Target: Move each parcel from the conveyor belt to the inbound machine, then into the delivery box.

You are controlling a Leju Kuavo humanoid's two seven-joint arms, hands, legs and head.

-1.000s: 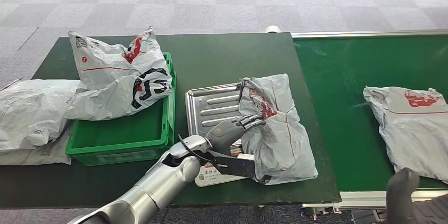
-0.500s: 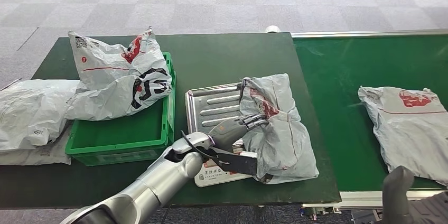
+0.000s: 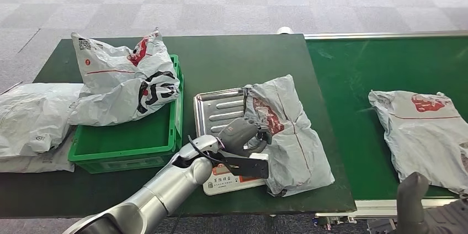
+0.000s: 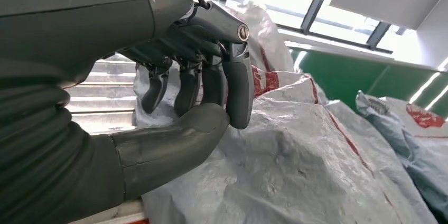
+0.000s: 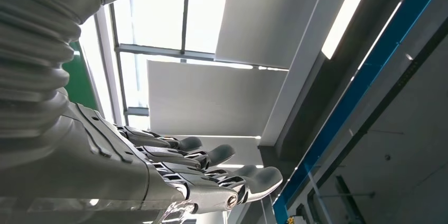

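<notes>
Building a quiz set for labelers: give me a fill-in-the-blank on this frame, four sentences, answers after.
1. The left hand grips the grey parcel lying on the metal ____.
2. The crate beside the tray is coloured ____.
3. Another parcel lies on the green ____.
4. The right hand holds ____.

Missing words: tray; green; conveyor belt; nothing

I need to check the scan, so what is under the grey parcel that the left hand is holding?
The grey parcel lies on the ribbed metal tray, gripped by the left hand. The tray's right part is covered.
</notes>
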